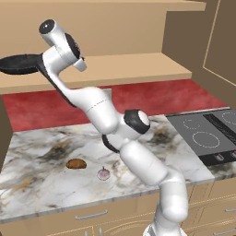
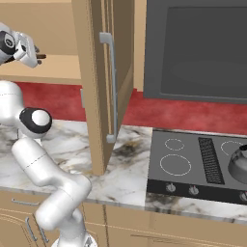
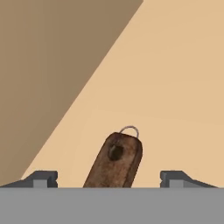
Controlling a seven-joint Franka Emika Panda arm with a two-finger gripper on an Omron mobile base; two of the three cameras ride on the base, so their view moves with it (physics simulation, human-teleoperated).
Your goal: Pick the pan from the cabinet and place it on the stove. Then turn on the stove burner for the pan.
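Pan (image 1: 18, 63) up on the cabinet (image 1: 138, 69) shelf, dark round body lying flat at the far left of the left base view, partly behind the arm's upper links. Brown handle (image 3: 114, 161) of it dead centre in the hand view, end on, small hole and a wire loop at its tip, tan shelf beneath and a shadowed cabinet wall running off to one side. Gripper (image 3: 109, 179) up at shelf level, jaws spread wide, one dark fingertip (image 3: 41, 178) on each side of the handle, clear gaps both ways, nothing clamped. Same brown handle tip poking out past the hand in the right base view, beside the swung-open cabinet door. Stove (image 2: 193, 164) well off to the right on the marble counter (image 1: 46, 156), white burner ring (image 2: 175, 164) bare. Down on the counter, brown potato-like lump (image 1: 76, 163) and a small pale bulb (image 1: 103, 174) just beside it.
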